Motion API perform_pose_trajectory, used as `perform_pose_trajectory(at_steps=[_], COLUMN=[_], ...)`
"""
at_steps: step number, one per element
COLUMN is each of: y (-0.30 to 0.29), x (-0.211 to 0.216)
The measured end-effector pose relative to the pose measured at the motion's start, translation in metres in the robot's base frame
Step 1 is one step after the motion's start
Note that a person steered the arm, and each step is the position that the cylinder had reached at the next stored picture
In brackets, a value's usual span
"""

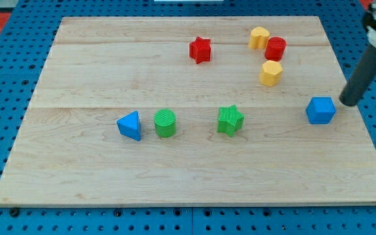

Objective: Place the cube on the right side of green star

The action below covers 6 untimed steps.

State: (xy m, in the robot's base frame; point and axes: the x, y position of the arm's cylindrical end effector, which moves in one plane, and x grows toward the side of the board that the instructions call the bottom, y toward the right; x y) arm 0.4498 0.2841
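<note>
The blue cube (320,109) sits near the view's right edge of the wooden board (83,176). The green star (230,120) lies well to the cube's left, near the board's middle. My tip (347,102) is just to the right of the blue cube and slightly above it, close to the cube, with a small gap showing. The dark rod slants up to the view's top right corner.
A green cylinder (165,123) and a blue triangle (130,125) lie left of the star. A red star (200,49) is at top centre. A yellow block (259,37), a red cylinder (275,48) and another yellow block (271,73) cluster at top right.
</note>
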Motion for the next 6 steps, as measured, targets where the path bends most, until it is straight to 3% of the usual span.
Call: perform_pose_trajectory(at_steps=[1,2,3,4,5,6], y=[-0.024,-0.039,0.013,-0.041,-0.088,-0.058], x=[0.036,0.036,-0.010,-0.007,0.036,0.011])
